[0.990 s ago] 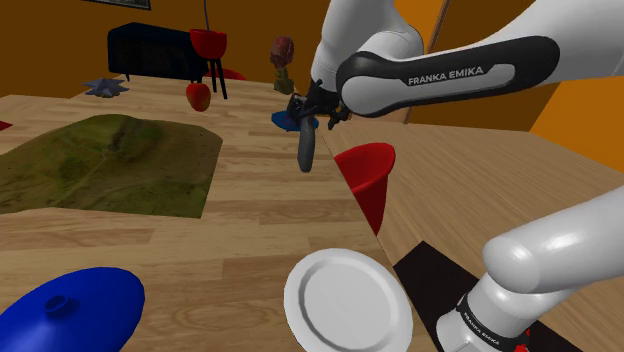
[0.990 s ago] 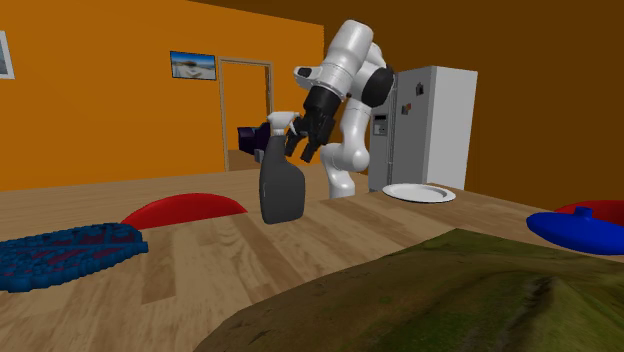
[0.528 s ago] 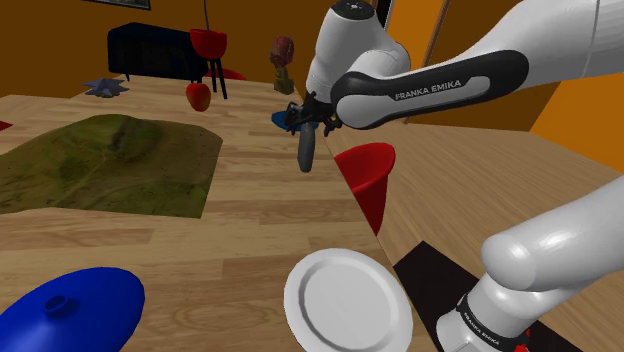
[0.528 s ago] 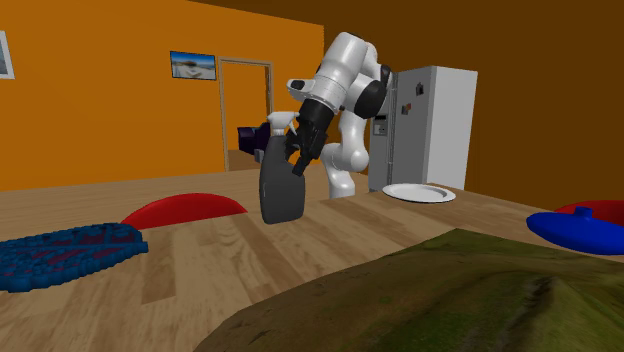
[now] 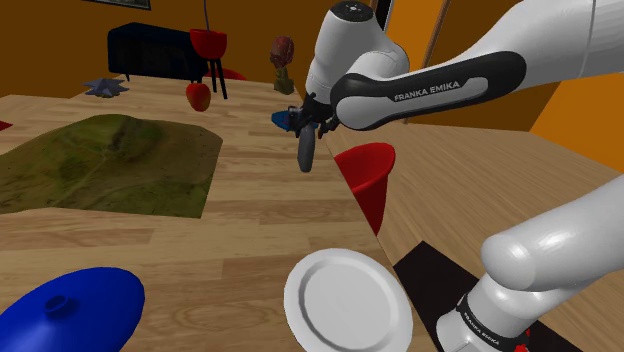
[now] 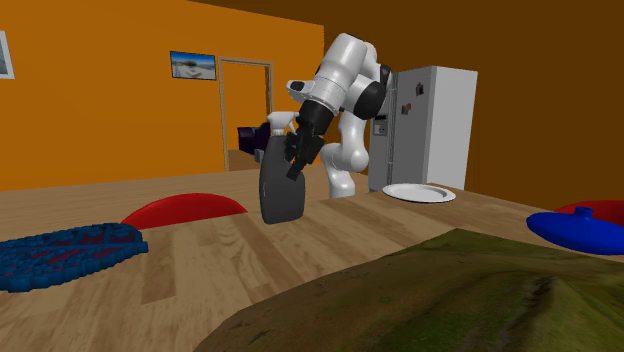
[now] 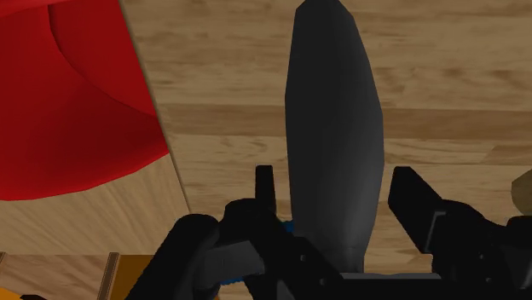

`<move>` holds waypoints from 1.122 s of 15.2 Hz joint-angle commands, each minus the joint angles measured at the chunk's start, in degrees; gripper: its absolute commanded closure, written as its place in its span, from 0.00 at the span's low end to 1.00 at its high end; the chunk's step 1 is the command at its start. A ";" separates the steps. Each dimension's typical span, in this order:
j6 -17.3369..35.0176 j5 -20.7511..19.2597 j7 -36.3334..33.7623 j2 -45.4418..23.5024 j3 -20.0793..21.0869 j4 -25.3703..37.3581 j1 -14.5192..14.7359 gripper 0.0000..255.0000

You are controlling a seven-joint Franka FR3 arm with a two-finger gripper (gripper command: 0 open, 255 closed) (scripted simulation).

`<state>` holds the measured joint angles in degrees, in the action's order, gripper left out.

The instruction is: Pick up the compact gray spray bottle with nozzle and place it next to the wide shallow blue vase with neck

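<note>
Your hand is spread, one finger on each side of the dark gray spray bottle. In the wrist view a thin gap shows at each finger, so I judge it isn't pinching anything yet.

The bottle appears to stand upright on the surface, near the edge on the shoulder view's right and close to a red chair. Its long axis is vertical, and the hand comes down onto its upper part at a slant, flanking the slim width of the body.

The wide blue vase lies well apart, by the surface's corner at the shoulder view's lower left. A white plate sits at the near edge between the two.

The hand and arm hide most of the nozzle, and I can't tell whether either finger touches the bottle.
</note>
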<state>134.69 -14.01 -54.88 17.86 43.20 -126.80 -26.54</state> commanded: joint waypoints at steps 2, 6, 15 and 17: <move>0.00 0.00 0.00 0.00 0.00 0.00 0.00 1.00; 0.00 -0.01 -0.01 0.00 0.01 0.00 0.00 1.00; -4.14 1.71 2.41 1.01 -1.28 3.54 0.71 1.00; -5.54 2.15 3.11 1.23 -1.62 4.82 0.87 1.00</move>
<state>129.76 -12.21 -52.34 18.82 41.95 -122.43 -25.80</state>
